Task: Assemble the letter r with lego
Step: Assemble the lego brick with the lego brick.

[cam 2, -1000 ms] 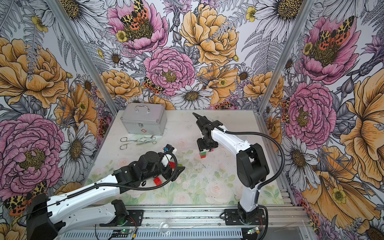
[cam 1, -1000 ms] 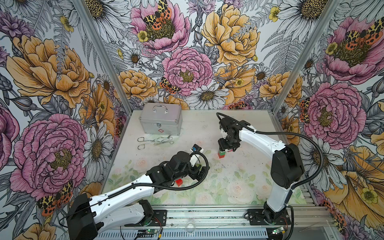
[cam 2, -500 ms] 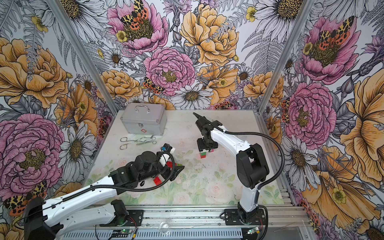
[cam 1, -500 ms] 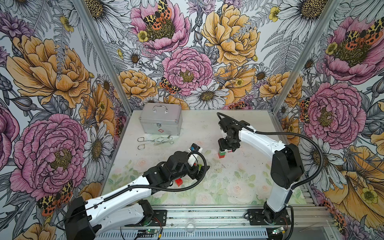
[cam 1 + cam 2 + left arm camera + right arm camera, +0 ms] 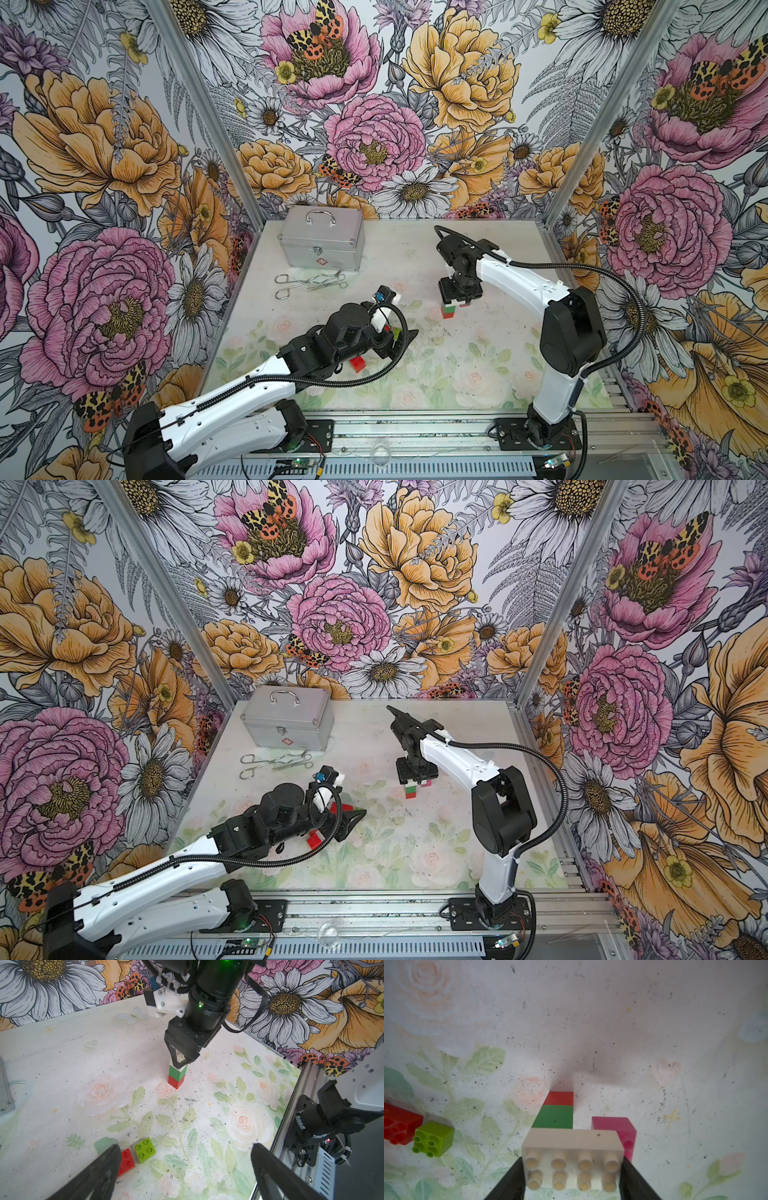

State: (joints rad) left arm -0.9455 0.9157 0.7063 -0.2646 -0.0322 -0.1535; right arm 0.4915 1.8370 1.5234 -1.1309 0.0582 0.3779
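right gripper (image 5: 180, 1062): pointing straight down, jaws clamped on the 2 short ends of the white 2x4 brick (image 5: 572, 1147).
white 2x4 brick: studs up, 1 end on top of the tower, the other end overhanging.
tower: dark green brick (image 5: 554, 1116) on a red brick (image 5: 560, 1098), which stands on the table (image 5: 478, 374), upright.
pink brick (image 5: 614, 1126): under the overhanging end, beside the green; it looks clipped to the white, though the joint is hidden.
left gripper (image 5: 184, 1146): jaws wide apart, holding nothing, low over the loose bricks.
loose bricks: lime brick (image 5: 144, 1149) touching a red 2x2 brick (image 5: 126, 1160), well apart from the tower.
step, as judged: seating the white crossbar of the r.
doing it well: press straight down along the tower's axis. The base is only 1 brick wide and the overhang loads 1 side, so any sideways push could topple it. Open the jaws only once it stands steady.
off-task: silver case (image 5: 322, 241) and forceps (image 5: 311, 282), well behind.
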